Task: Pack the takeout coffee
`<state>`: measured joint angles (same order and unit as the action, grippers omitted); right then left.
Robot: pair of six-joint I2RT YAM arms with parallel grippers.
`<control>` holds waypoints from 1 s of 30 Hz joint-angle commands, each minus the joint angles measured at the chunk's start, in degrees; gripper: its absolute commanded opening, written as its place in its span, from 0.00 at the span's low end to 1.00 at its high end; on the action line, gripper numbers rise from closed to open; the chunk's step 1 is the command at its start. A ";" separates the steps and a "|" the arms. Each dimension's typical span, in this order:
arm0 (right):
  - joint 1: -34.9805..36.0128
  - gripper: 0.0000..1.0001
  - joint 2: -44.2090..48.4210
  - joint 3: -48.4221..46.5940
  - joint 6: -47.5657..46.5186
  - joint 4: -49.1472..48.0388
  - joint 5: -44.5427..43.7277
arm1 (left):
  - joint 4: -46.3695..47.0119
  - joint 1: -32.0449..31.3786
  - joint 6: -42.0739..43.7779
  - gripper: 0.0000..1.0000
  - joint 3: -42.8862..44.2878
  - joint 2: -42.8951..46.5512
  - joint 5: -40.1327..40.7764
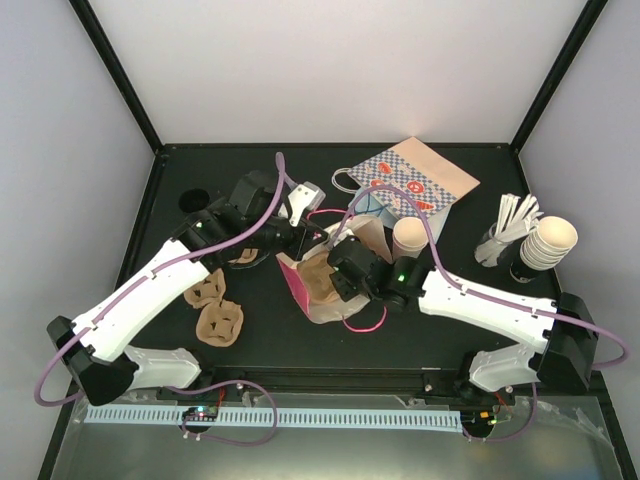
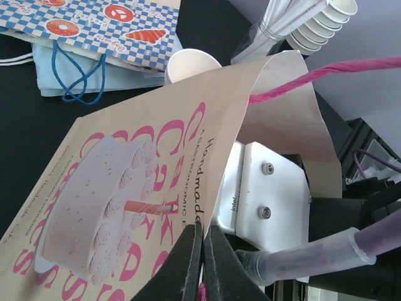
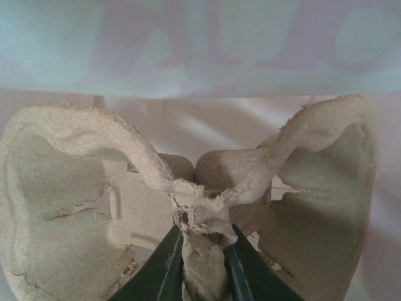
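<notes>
The takeout coffee (image 1: pixel 409 238), a small white paper cup with a cream inside, stands upright just right of the pink-lettered paper bag (image 1: pixel 318 290); in the left wrist view the cup (image 2: pixel 191 63) peeks over the bag's wall (image 2: pixel 125 188). My left gripper (image 2: pixel 202 251) is shut on the bag's top edge, and from above it (image 1: pixel 290 240) sits at the bag's upper left. My right gripper (image 1: pixel 345 275) reaches into the bag's mouth. Inside, it (image 3: pixel 203 263) is shut on the centre post of a pulp cup carrier (image 3: pixel 75 188).
Two more pulp carriers (image 1: pixel 215 305) lie at the left. A blue checked bag (image 1: pixel 415 180) lies flat behind the cup. A stack of nested cream cups (image 1: pixel 550 245) and a holder of white stirrers (image 1: pixel 510 225) stand at the right. A small black cup (image 1: pixel 195 200) sits far left.
</notes>
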<state>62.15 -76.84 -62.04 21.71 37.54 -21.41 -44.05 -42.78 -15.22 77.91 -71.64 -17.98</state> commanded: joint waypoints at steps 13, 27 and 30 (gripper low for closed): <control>0.76 0.17 -1.76 6.97 1.38 -11.46 -2.76 | 4.90 -1.28 -4.19 0.01 0.36 2.46 -2.09; 1.70 0.17 0.90 15.59 -0.18 -22.38 -7.01 | 7.02 -1.39 -6.45 0.53 -1.09 5.50 -8.86; 1.87 0.17 1.61 16.96 -0.23 -23.31 -6.81 | 5.82 -0.47 -5.36 0.75 -0.80 7.44 -7.63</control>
<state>63.64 -76.64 -47.05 21.85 16.16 -26.74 -40.97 -43.62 -20.86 76.01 -68.31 -22.79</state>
